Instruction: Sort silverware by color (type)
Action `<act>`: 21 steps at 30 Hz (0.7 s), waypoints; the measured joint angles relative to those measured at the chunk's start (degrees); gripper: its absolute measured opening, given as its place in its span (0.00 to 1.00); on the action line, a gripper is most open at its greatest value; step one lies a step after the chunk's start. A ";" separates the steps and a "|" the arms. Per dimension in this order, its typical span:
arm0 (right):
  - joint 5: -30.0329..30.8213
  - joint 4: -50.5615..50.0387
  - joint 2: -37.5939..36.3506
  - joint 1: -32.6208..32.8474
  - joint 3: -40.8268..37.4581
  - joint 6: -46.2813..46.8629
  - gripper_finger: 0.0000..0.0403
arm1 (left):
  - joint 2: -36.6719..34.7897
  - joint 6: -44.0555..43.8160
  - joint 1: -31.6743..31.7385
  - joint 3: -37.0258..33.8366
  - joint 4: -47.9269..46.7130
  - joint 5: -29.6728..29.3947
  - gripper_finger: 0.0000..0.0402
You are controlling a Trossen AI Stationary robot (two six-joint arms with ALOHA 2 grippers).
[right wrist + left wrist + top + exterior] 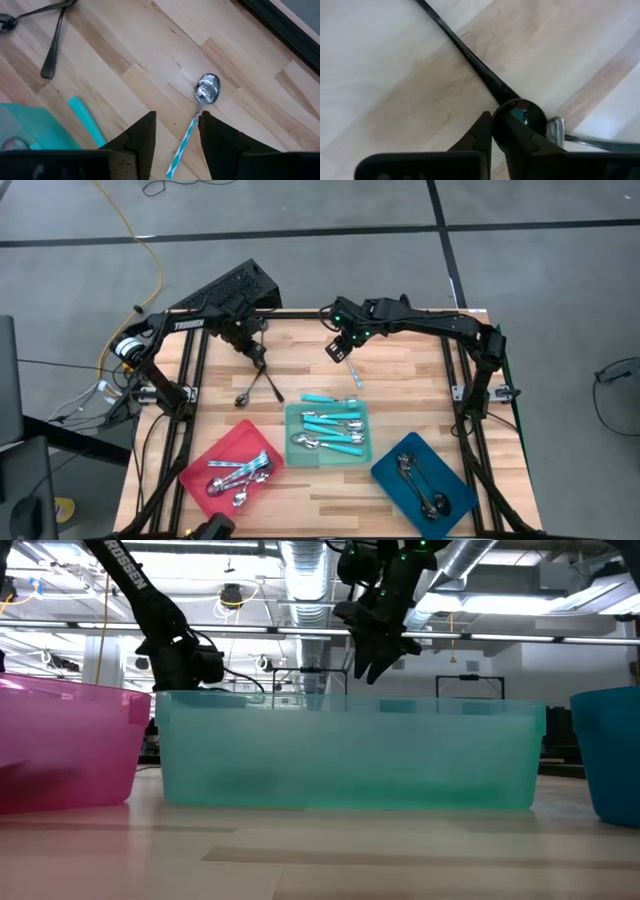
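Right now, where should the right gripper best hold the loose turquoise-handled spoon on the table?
Probably mid-handle, from straight above: the turquoise-handled spoon lies flat on bare wood, its slim handle running between the open right gripper fingers; the rounded bowl would likely slip.

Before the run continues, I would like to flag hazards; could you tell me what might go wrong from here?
1. The left pincer has shut at the bowl of a dark black spoon that crosses a second dark spoon; lifting may drag that one.
2. The right pincer stands open above a striped turquoise-handled spoon lying askew, so it could slip on closing.
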 joint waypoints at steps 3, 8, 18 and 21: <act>0.00 -0.02 0.00 0.02 0.00 -0.10 0.42 | -1.35 -1.25 0.00 -0.22 -0.78 0.60 0.01; -0.03 0.04 0.00 0.37 0.00 -0.08 0.42 | -5.61 -2.99 0.00 -0.24 -0.88 0.44 0.00; -0.11 10.63 0.00 1.33 -0.02 3.00 0.42 | -15.28 -4.41 0.00 -0.20 3.63 -1.10 0.00; -0.30 12.79 0.00 0.91 -0.02 9.77 0.42 | -17.57 -4.48 0.02 -0.20 6.97 -1.13 0.00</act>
